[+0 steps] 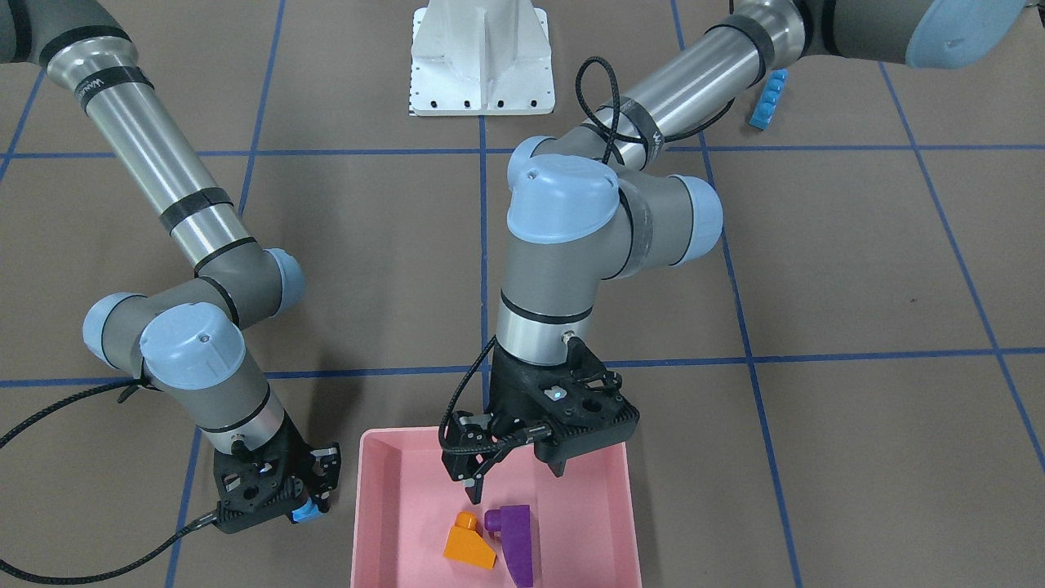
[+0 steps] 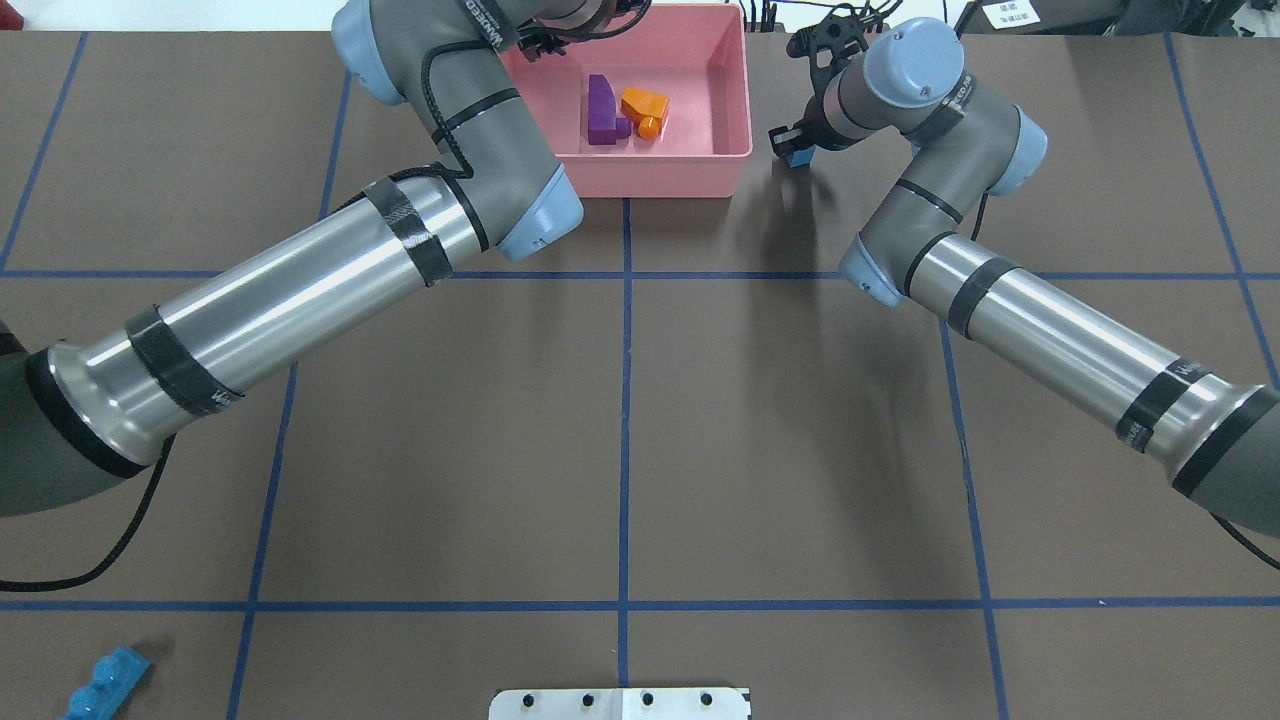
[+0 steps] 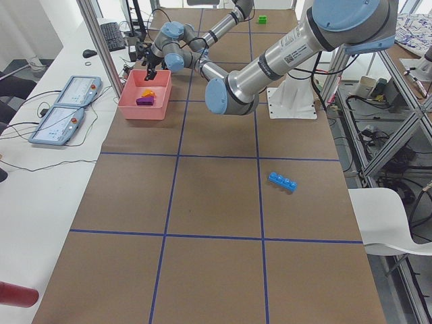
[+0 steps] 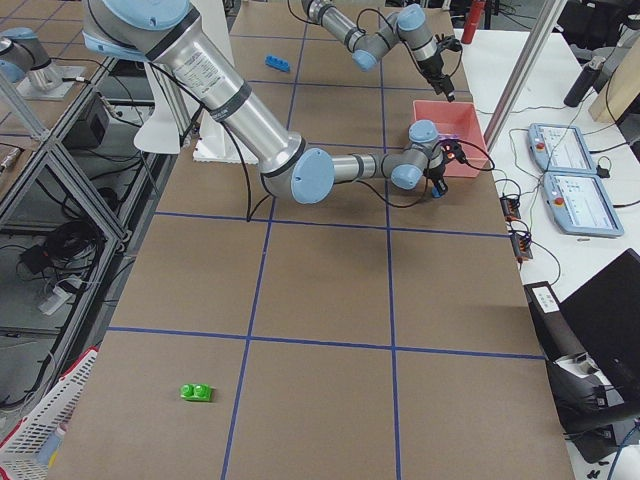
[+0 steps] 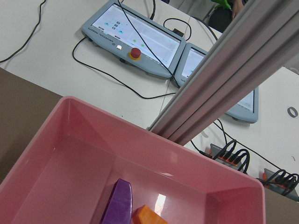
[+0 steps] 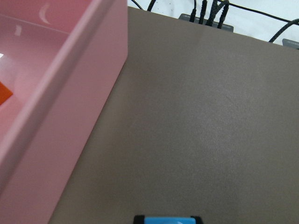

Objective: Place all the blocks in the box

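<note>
The pink box holds the orange sloped block and the purple sloped block, touching each other. My left gripper hangs open over the box with nothing between its fingers. Just outside the box's side wall, my right gripper is shut on the small blue cube, close above the table. The long blue bar lies near the robot's left side. Far off on the right end lies the green block.
The white metal base stands at the robot's edge of the table. Beyond the box, a white bench carries teach pendants and cables, and an aluminium post rises there. Brown table with blue grid lines spreads between.
</note>
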